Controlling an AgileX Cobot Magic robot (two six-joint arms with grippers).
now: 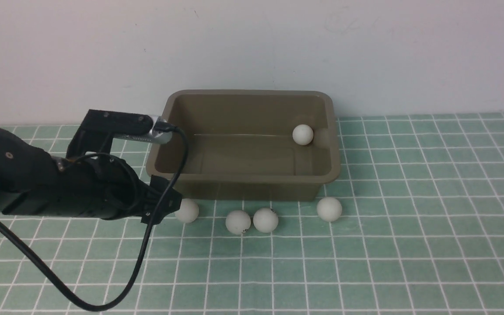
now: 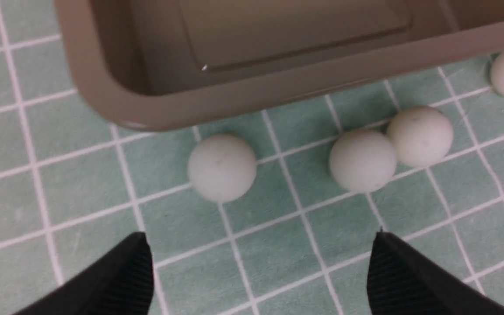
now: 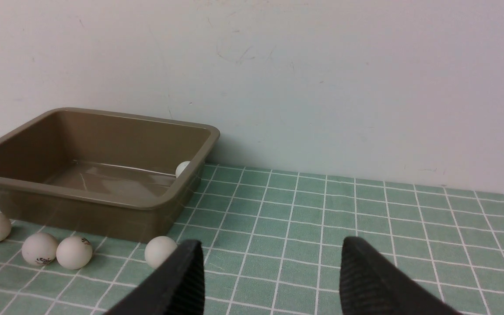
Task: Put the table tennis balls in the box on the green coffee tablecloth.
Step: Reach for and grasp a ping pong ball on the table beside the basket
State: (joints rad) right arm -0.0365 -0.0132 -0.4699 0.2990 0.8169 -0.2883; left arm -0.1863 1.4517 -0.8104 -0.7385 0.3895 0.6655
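The olive-brown box [image 1: 243,177] stands on the green coffee tablecloth [image 1: 365,262] against the wall, with one table tennis ball [image 1: 302,134] inside at its far right. Several more balls lie in a row before its front wall: the leftmost ball [image 1: 187,211], a touching pair [image 1: 238,222] [image 1: 265,219], and the rightmost ball [image 1: 329,208]. My left arm [image 1: 81,192] reaches in low from the left, its tip beside the leftmost ball. In the left wrist view my left gripper [image 2: 258,238] is open and empty, short of the leftmost ball [image 2: 222,167]. My right gripper [image 3: 271,245] is open and empty, to the right of the box [image 3: 81,197].
A pale wall rises right behind the box. A black cable [image 1: 155,227] loops from the left wrist down across the cloth toward the front edge. In the right wrist view the rightmost ball [image 3: 160,251] lies just beyond one fingertip [image 3: 193,262].
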